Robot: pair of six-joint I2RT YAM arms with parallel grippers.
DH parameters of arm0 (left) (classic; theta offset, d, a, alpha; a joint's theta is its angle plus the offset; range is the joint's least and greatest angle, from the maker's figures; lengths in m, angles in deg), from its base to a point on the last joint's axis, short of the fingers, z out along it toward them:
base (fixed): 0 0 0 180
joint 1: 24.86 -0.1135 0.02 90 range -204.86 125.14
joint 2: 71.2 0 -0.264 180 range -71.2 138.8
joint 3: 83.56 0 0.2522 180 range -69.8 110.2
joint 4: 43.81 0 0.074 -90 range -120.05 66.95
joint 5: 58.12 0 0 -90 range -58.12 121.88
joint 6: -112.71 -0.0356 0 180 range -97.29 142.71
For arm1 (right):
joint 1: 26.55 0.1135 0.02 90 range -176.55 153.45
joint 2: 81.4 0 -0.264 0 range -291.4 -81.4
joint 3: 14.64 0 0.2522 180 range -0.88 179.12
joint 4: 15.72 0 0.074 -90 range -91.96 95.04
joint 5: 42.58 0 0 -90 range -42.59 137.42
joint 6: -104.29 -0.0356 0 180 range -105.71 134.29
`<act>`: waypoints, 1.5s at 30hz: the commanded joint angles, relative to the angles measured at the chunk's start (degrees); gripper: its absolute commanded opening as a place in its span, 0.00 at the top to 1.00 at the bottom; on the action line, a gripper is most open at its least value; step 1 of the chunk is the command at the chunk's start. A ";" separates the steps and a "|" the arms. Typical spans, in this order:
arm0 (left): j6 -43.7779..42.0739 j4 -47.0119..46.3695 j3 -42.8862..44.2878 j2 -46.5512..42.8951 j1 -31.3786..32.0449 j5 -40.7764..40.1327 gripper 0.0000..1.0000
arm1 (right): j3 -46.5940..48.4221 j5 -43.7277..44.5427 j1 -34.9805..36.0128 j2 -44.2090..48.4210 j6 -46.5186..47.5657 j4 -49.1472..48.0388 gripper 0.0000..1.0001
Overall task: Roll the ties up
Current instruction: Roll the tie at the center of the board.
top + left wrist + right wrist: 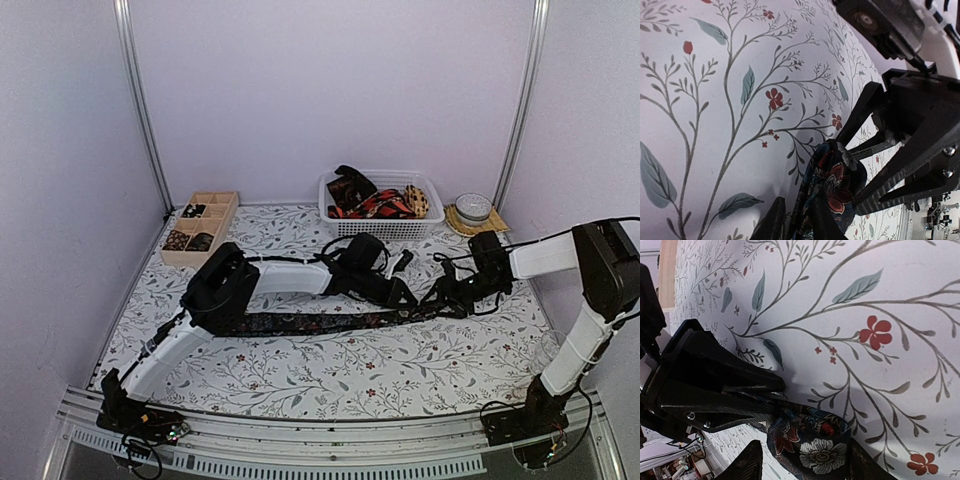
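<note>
1. The dark floral tie (pixel 300 322) lies stretched flat across the middle of the desk, roughly parallel to the near edge. Its right end is bunched up just right of centre, where the two claws meet.
2. The left gripper (pixel 777 399) is clenched on that bunched end. In the right wrist view its two fingers taper together onto the edge of the fabric.
3. The right gripper (pixel 847 172) faces it from the opposite side. Its jaws stand partly open, with one finger on each side of the bunched fabric. Whether the pads press the cloth cannot be told.
4. The gripped end shows large red and white blooms on a dark ground.
5. Under both claws lies a white tablecloth (pixel 330 380) printed with grey twigs and small red flowers.
6. At the far edge, right of centre, stands a white mesh basket (pixel 385 230) holding loose ties (pixel 365 198) in red-black and yellow prints.
7. Just right of the basket, toward the far right corner, a small round container (pixel 473 207) sits on a woven mat (pixel 480 229).
8. Near the far left corner lies a wooden tray (pixel 180 259), with rolled ties (pixel 190 240) in its compartments.
</note>
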 commanded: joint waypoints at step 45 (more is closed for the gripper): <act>-47.43 -1.12 -11.16 -10.46 2.45 -1.17 0.00 | 0.17 -5.09 1.38 1.88 -0.86 -1.81 0.82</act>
